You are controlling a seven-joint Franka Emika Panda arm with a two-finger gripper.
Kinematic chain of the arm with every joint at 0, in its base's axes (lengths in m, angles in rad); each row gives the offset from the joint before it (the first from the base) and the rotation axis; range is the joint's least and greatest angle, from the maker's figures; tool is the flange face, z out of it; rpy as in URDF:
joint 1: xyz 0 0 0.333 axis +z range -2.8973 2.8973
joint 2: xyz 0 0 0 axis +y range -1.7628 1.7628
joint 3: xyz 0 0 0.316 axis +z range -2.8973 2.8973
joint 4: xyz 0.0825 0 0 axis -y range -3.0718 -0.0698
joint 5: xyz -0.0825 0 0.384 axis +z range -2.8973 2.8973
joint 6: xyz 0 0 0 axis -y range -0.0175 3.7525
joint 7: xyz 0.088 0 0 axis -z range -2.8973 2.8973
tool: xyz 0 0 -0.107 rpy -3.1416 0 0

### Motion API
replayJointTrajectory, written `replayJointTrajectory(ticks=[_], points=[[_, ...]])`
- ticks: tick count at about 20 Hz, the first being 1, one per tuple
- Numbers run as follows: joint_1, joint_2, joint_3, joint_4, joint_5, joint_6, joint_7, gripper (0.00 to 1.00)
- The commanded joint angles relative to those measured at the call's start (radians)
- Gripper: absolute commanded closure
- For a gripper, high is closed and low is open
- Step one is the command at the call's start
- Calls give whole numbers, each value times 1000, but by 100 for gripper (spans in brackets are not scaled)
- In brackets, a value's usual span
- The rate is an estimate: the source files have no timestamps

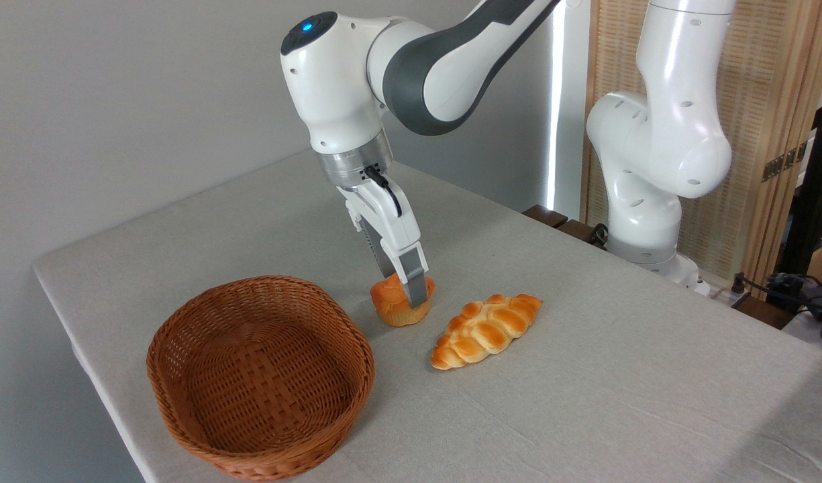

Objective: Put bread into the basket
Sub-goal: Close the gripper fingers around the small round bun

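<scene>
The bread is a small round bun with an orange-brown knotted top and paler ridged sides. It stands on the tabletop, just to the right of the far end of the basket and a little left of a longer braided loaf. It does not touch either of them.

The pincer comes down on the bun from above, a little tilted. One grey finger is at the near right side of the bun; the other finger is hidden behind the bun. The pincer is still open around the bread, not yet clenched on it. The bottom of the bun rests on the cloth; it is not yet lifted.

The bun looks light and soft, probably spongy, so it will give under the fingers and not slip easily. A hold across the middle of the body, below the knotted top, seems the safest; a hold only at the top edge could let it tip or fall out when it is carried.

The basket is empty, wide and low, so the bun should go over its rim easily. The way to the left is short.
</scene>
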Motion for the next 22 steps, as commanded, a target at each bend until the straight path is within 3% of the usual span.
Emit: replayJointTrajectory(ticks=[1,5,8,12,22], points=[[-8,-3,9,-12,16,38,15,0],[-8,11,9,-12,16,45,13,2],[-8,20,9,-14,16,46,16,19],[-8,24,9,-14,16,45,18,54],[-9,24,9,-12,14,43,18,55]])
